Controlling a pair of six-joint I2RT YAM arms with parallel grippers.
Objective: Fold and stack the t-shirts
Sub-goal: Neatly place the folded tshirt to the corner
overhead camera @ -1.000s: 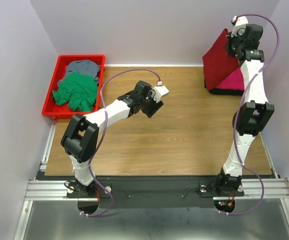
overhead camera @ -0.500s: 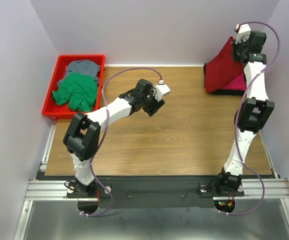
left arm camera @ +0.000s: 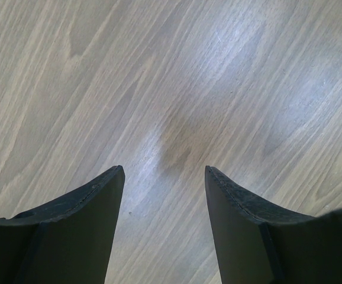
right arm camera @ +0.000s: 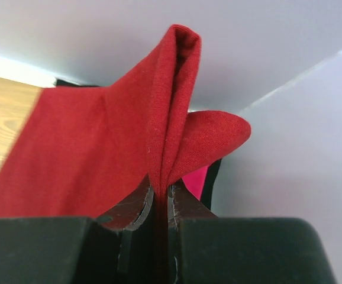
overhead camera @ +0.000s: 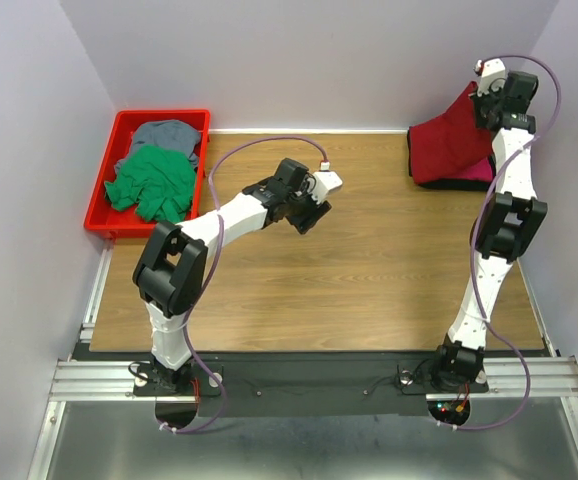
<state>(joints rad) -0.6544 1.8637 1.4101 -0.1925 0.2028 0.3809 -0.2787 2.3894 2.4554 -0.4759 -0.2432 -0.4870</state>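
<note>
At the table's point(overhead camera: 369, 280) far right corner, the right gripper point(right arm camera: 161, 192) pinches a fold of the dark red shirt point(right arm camera: 82, 148), raised above the pink shirt point(overhead camera: 481, 172). The thin pinch may slip, and the wall point(right arm camera: 289, 177) crowds it. The left gripper point(left arm camera: 164, 177) hangs empty, jaws apart, over bare wood. The green shirt point(overhead camera: 152, 182) and grey shirt point(overhead camera: 166, 132) lie in the tray point(overhead camera: 97, 200).

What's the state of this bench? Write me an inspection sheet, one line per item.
Surface: wooden table, bare wood beneath the left arm.
Job's things: dark red t-shirt pinched up at the far right corner, over pink t-shirt and black t-shirt; green t-shirt and grey t-shirt crumpled in the red tray, far left.
Clutter: nothing seen.
Grippers: left gripper jaws open, empty, above the wood; right gripper jaws shut on the dark red t-shirt's fold.
Cables: purple cable loops off each arm, snagged on nothing visible.
Surroundings: pale walls on three sides; metal rail at the near edge.
</note>
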